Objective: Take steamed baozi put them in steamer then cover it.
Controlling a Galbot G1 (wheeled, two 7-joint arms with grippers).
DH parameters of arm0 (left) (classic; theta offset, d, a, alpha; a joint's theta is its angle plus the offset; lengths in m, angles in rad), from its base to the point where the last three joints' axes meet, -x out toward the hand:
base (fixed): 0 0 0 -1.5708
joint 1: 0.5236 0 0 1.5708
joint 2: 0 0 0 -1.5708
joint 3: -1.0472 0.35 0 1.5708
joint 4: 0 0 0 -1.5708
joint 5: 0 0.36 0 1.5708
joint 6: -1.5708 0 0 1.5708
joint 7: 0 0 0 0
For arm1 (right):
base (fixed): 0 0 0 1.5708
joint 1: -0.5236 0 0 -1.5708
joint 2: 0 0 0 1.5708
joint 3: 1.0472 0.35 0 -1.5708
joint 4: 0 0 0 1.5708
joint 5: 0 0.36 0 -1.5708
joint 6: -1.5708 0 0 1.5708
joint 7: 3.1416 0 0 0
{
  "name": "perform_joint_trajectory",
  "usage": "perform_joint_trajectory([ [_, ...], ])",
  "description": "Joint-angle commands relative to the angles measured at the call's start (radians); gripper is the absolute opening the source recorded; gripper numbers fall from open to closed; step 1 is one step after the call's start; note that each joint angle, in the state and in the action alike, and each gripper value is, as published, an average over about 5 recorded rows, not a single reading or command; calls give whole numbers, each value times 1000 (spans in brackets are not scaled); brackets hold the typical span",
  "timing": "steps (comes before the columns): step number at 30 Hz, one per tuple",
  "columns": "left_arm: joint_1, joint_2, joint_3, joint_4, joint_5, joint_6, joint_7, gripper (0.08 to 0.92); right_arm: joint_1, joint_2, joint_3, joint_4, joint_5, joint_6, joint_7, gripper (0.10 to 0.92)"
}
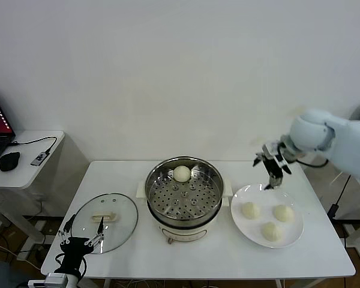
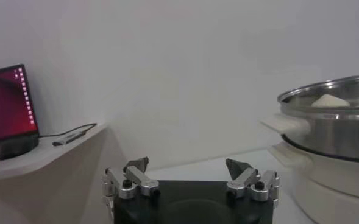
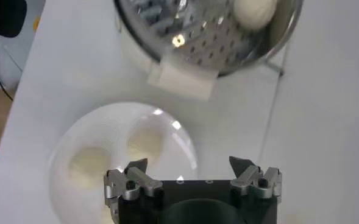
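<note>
Left gripper idles, jaws spread, bottom left; I'd lower the spread-jawed right gripper squarely over a plate baozi

Right arm: reaching in from the right side, white forearm bent inward, wrist angling downward. Right gripper: hanging in the air, fingers standing wide apart, holding nothing. Left gripper: sitting low at the near left, pointing forward, fingers spread wide, apparently idling.
</note>
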Motion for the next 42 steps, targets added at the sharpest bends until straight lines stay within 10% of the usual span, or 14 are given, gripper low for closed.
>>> perform_joint_trajectory([
  [1,-8,-6,-1,14,9,4,1,823,-344,-61,223,-70,-135,-15,14,823],
  [28,7,-20,-21,20,21,-2,0,823,-530,226,343,-309,-229,12,84,818],
  [42,1,-22,-19,25,23,-2,0,823,-543,227,354,-315,-245,-4,88,684],
])
